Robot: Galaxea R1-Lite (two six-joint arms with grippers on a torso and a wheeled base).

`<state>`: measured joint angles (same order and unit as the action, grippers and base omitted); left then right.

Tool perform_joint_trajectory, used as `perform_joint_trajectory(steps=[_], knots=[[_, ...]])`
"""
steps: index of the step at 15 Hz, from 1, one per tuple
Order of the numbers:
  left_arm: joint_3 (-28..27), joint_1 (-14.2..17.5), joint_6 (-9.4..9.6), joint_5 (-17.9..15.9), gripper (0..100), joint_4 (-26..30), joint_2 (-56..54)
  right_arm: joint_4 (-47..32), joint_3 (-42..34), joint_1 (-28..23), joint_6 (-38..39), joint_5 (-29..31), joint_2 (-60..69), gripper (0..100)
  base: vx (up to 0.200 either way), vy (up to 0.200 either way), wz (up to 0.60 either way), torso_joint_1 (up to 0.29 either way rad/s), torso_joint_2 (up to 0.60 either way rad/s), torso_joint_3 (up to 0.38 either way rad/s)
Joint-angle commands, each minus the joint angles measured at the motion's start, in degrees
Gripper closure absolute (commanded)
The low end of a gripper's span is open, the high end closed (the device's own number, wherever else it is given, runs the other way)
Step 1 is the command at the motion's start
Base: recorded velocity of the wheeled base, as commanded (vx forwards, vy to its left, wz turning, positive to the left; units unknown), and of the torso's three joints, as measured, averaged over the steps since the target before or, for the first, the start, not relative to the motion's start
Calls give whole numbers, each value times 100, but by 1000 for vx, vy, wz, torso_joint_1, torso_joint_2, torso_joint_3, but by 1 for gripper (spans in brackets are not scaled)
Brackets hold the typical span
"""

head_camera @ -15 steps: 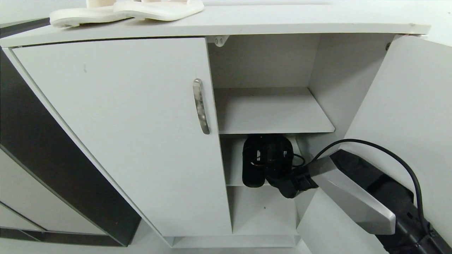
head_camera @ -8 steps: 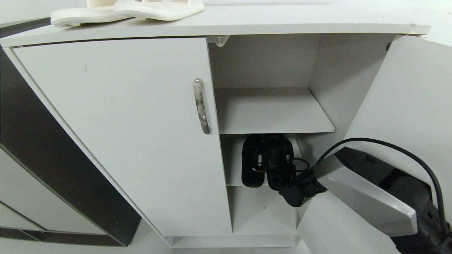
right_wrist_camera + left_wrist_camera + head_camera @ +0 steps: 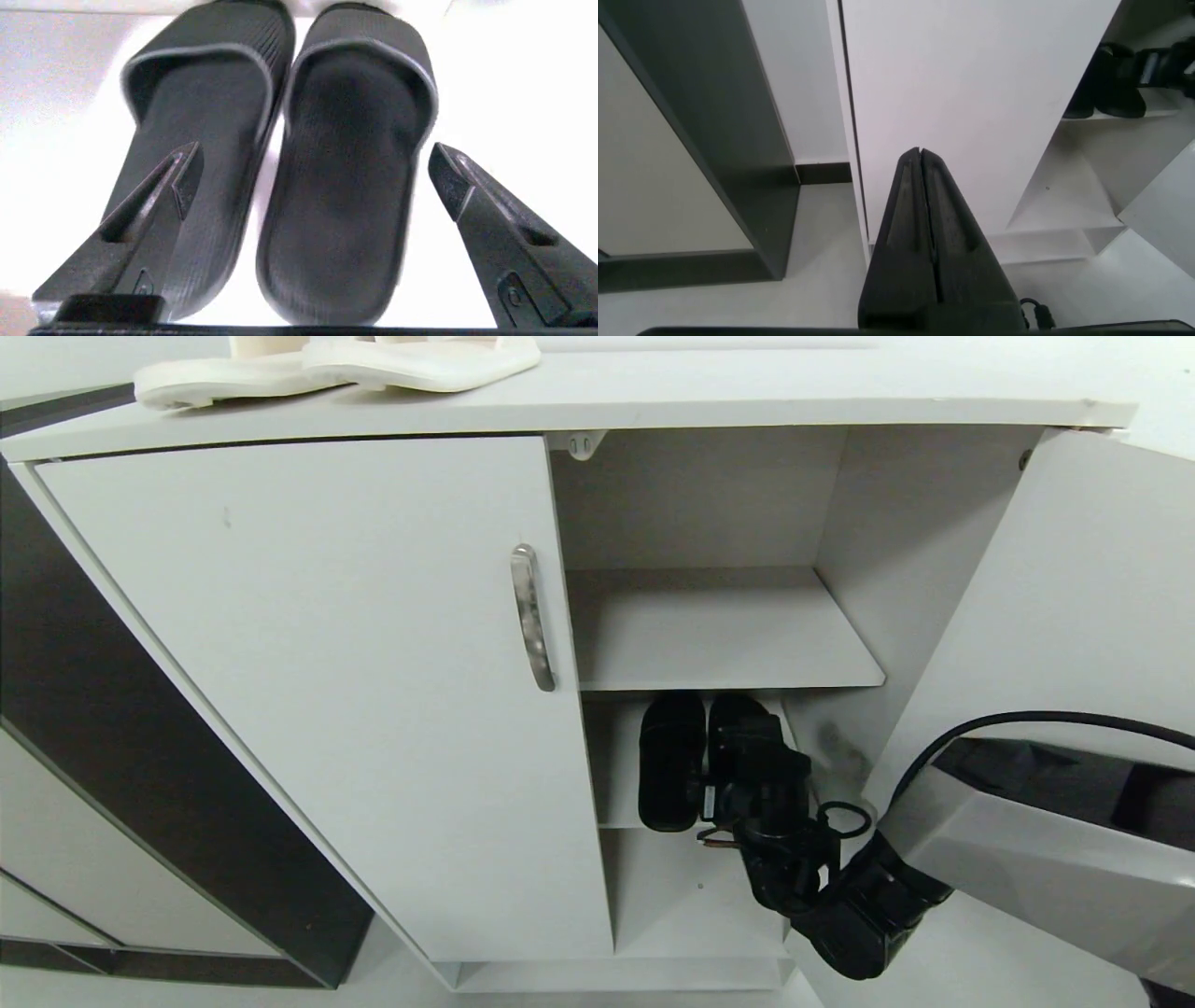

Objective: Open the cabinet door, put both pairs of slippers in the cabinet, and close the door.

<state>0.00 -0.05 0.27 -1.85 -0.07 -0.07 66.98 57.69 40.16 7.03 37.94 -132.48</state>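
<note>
A pair of black slippers (image 3: 670,761) lies side by side on the middle shelf of the white cabinet (image 3: 653,401); the right wrist view shows them (image 3: 346,177) from close up. My right gripper (image 3: 744,751) hangs open just in front of them, one finger (image 3: 140,224) off each side of the pair, holding nothing. A pair of white slippers (image 3: 336,369) rests on the cabinet top. The right door (image 3: 1074,588) stands open. My left gripper (image 3: 920,159) is shut and empty, low in front of the closed left door (image 3: 971,84).
The closed left door (image 3: 327,663) has a metal handle (image 3: 532,616). The upper shelf (image 3: 719,625) and the bottom compartment (image 3: 700,896) are bare. A dark panel (image 3: 112,728) stands to the cabinet's left.
My right arm has drawn back out of the shelf, down and toward me, leaving the black slippers lying on the shelf.
</note>
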Motion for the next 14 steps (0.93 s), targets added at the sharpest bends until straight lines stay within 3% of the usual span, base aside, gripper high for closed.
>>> perform_joint_trajectory(steps=[1,5,10,14], knots=[[0,-4,0,1,100,-1,7,105,-337,124,-27,-6,222,0,0,0,0,0,0,0],[0,-4,0,-8,100,-1,7,395,-653,106,-62,-6,248,0,-200,0,0,6,2,0],[0,-4,8,-8,100,-1,7,360,-486,150,-282,-58,205,0,-200,0,0,3,4,5],[0,-4,17,-8,100,-1,7,404,-486,177,-299,-50,231,0,0,0,0,0,0,0]])
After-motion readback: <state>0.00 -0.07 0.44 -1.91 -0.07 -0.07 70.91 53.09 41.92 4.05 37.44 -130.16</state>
